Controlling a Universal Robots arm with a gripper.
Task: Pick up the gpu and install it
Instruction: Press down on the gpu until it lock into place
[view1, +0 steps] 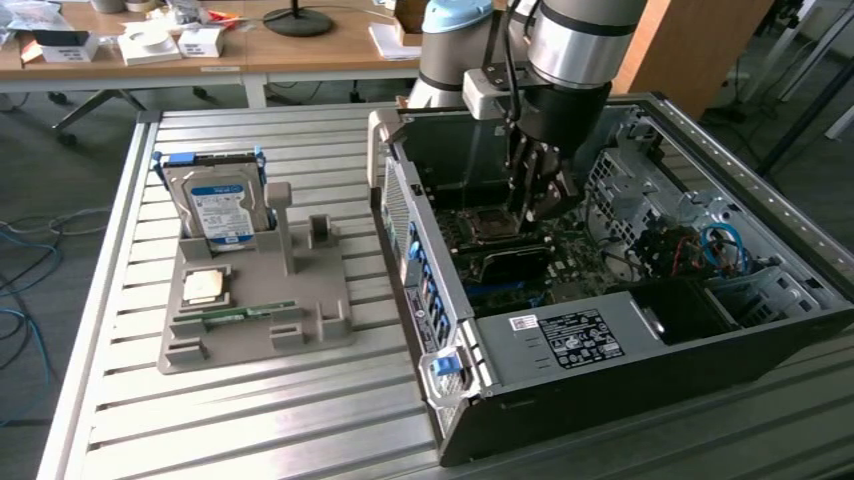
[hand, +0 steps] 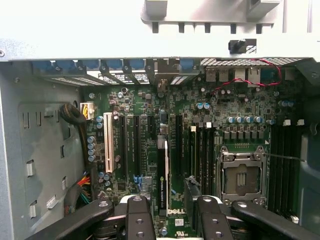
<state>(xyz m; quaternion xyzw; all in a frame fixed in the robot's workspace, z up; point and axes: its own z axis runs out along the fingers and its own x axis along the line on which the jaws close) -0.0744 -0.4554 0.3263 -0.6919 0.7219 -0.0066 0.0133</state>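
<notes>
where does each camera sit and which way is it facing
Exterior view: off the arm, above the slatted table, looking down at the open computer case and grey parts holder; the arm and its hand reach into the case.
Wrist view: on the wrist, facing the motherboard; hand astride the gpu.
Shared: motherboard, CPU socket.

My arm drops through the computer case's (view1: 561, 345) open top; its walls, drive cage (view1: 641, 175) and cables (view1: 714, 250) hem me in.
</notes>
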